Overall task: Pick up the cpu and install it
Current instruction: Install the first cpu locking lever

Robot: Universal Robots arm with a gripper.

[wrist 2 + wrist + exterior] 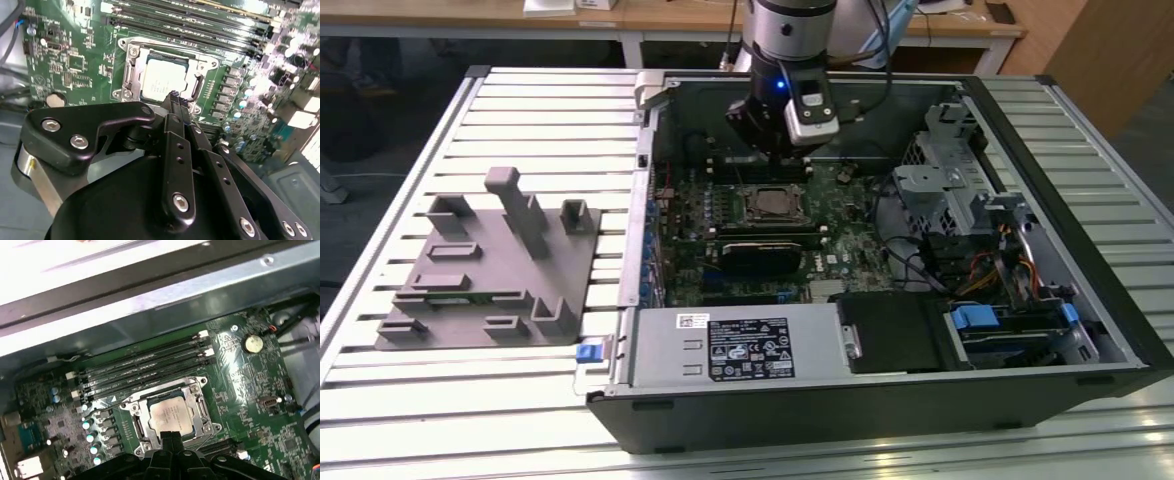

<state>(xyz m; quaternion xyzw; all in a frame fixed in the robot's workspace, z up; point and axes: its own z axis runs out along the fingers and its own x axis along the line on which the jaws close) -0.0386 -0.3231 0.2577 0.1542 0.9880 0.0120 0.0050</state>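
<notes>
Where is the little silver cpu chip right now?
The cpu sits inside the metal-rimmed socket frame on the green motherboard, inside the open computer case. In both wrist views it lies just past the gripper, beside the memory slots.

The cpu (164,81) has a pale silver-white top. The board (250,385) is green with tiny shiny dots. The gripper (172,96) is black. The fixture (487,270) is plain grey.

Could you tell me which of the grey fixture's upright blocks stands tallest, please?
The tallest is the narrow post at the back of the grey fixture, rising clearly above the shorter blocks around it.
</notes>
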